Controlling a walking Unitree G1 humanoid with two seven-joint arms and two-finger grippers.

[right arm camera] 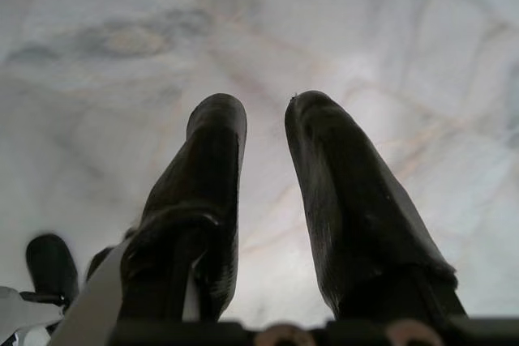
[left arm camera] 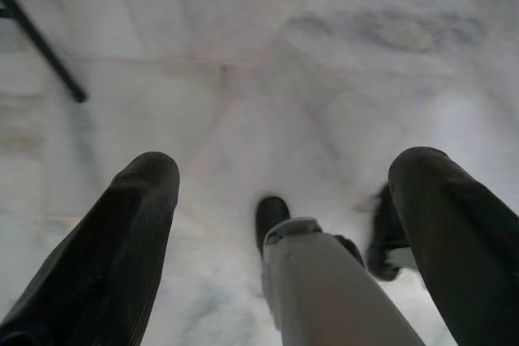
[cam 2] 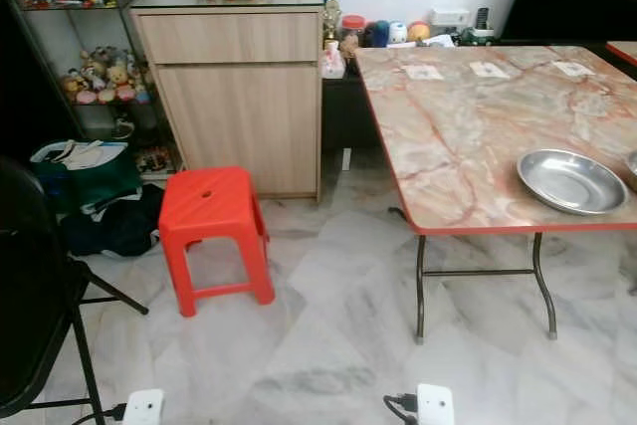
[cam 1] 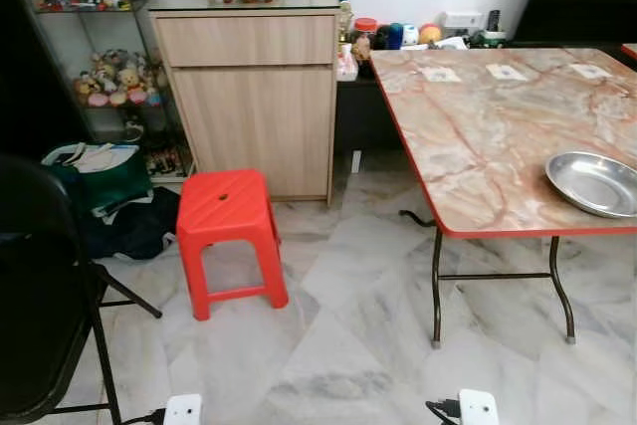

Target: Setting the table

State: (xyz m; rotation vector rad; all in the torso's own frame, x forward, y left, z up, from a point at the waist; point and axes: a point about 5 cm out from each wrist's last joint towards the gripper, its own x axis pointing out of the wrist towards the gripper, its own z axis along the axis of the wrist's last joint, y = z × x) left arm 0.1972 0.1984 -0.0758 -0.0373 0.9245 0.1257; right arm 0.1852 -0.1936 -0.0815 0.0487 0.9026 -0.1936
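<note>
A round steel plate (cam 1: pixel 594 183) lies near the front right edge of the marble-patterned folding table (cam 1: pixel 478 136), which stands ahead and to my right. Small white cards (cam 1: pixel 441 74) lie along its far side. Both arms hang down over the marble floor. My left gripper (left arm camera: pixel 288 166) is open wide with nothing between its fingers. My right gripper (right arm camera: pixel 265 103) points at the floor, its fingers a little apart and holding nothing.
A red plastic stool (cam 1: pixel 227 236) stands in front of a wooden cabinet (cam 1: pixel 254 97). A black folding chair (cam 1: pixel 40 306) is close at my left. Beyond it are a green bag (cam 1: pixel 95 176) and a glass shelf of toys (cam 1: pixel 109 82). Open floor runs between the stool and the table's legs (cam 1: pixel 436 286).
</note>
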